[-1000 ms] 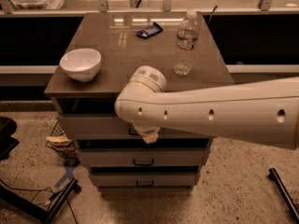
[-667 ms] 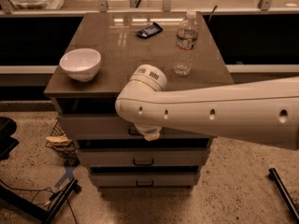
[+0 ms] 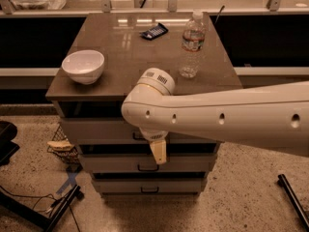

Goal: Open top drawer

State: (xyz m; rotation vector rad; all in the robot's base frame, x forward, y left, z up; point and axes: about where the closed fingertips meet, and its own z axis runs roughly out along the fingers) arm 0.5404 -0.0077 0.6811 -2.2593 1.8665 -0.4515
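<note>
The top drawer [image 3: 96, 129] is sitting directly under the desk [image 3: 120, 52] top, its pale front running the full width above the second drawer [image 3: 111, 163] and the third drawer [image 3: 120, 185]. The arm [image 3: 231, 117] is stretching in from the right across that front, and your hand [image 3: 158, 153] is hanging from the wrist against the drawer's lower edge, roughly at its middle. The wrist is covering most of it, so I cannot tell whether the hand is wide or narrow.

Only the left corner of the pull handle [image 3: 137, 137] is peeking out just beside the hand, so my judgement is that you are working at the handle. A dark band is showing between the desk top and the drawer front, but I cannot tell whether that means the drawer is partly out.

To do this well, make sure you are hooking the top pull and not the one on the second drawer just below the hand's tip. Be pulling straight out toward the base, level with the drawer's run, and avoid dragging downward or sideways, which could bind the tray. Keep the pull slow and even: the bowl [image 3: 83, 65] and the upright water bottle [image 3: 192, 45] are standing on the desk, and a jerk could rock the bottle.
</note>
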